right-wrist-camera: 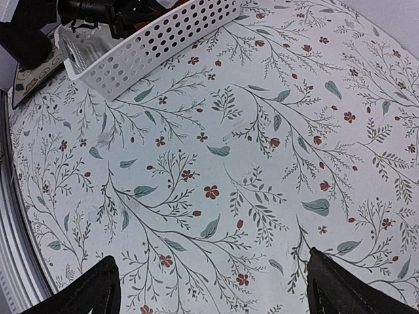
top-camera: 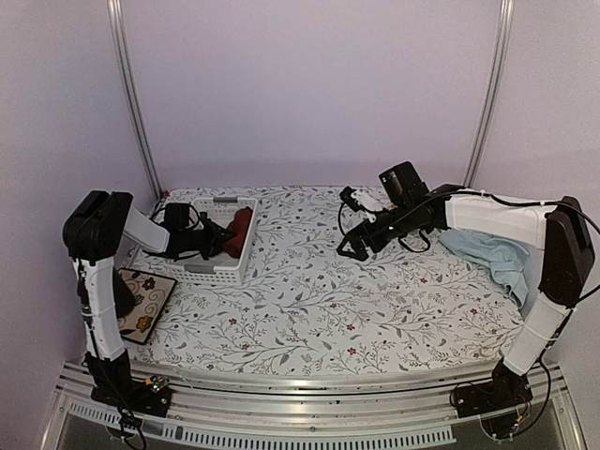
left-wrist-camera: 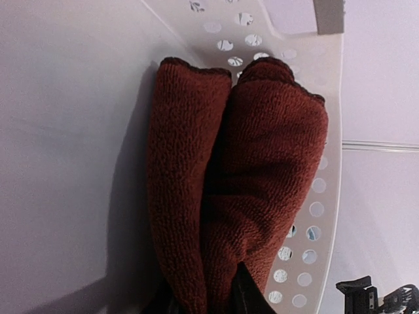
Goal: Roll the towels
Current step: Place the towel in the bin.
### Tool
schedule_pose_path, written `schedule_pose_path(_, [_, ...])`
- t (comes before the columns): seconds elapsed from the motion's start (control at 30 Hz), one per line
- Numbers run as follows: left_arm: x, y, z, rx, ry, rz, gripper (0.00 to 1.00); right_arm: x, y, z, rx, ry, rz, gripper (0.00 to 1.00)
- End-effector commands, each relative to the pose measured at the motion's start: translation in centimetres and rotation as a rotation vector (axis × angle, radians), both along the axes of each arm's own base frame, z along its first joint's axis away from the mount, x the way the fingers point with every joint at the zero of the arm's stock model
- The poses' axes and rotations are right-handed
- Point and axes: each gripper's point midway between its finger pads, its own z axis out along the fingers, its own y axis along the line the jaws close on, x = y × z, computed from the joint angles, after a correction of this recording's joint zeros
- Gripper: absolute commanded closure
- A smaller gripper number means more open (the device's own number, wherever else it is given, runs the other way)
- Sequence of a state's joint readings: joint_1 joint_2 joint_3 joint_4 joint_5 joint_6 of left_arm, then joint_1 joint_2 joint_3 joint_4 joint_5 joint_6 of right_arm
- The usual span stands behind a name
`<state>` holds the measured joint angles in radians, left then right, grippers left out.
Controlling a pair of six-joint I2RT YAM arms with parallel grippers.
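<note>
Lilac walls enclose a table covered with a floral tablecloth (top-camera: 309, 309), white with grey-green sprigs and small red blossoms. At the left claw's fingertips sits the rust-red towel (left-wrist-camera: 242, 176), a thick, nubbly terry cloth doubled into two plump lobes side by side, with a darker stitched hem along their far ends. It rests inside a white perforated basket (top-camera: 225, 270), pressed against the basket's holed side wall. The left claw (top-camera: 217, 236) reaches into the basket and is clenched on the near end of this towel, its dark fingers (left-wrist-camera: 245, 294) pinching the fabric from either side.

The pale blue towel (top-camera: 492, 258) lies loose and crumpled on the tablecloth, to the right of the right claw and beside its forearm, near the table's right edge. The right claw (top-camera: 352, 246) hangs over bare cloth at the table's middle, released, its two black fingers (right-wrist-camera: 91, 291) spread wide and grasping nothing. A small patterned mat (top-camera: 145, 300) lies by the left arm, just beside the basket.
</note>
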<state>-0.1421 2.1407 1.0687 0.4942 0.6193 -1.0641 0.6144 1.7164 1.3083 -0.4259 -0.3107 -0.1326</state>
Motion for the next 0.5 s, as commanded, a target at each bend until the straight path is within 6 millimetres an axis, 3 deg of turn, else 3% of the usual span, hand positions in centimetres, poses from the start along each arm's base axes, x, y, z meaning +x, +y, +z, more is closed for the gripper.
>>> schedule_pose_path(0.0, [-0.5,0.1,-1.4,0.082,0.036,-0.013,0.71,0.2,0.7,0.4,-0.003,-0.004,0.025,0.01])
schedule_pose_path(0.23, [0.1,0.5,-0.5,0.177,0.024,-0.019,0.54,0.1,1.1,0.1,-0.003,0.003,0.037,0.01])
schedule_pose_path(0.47, [0.2,1.0,1.2,0.222,-0.012,-0.008,0.51,-0.1,1.4,-0.1,-0.005,0.010,0.045,0.01])
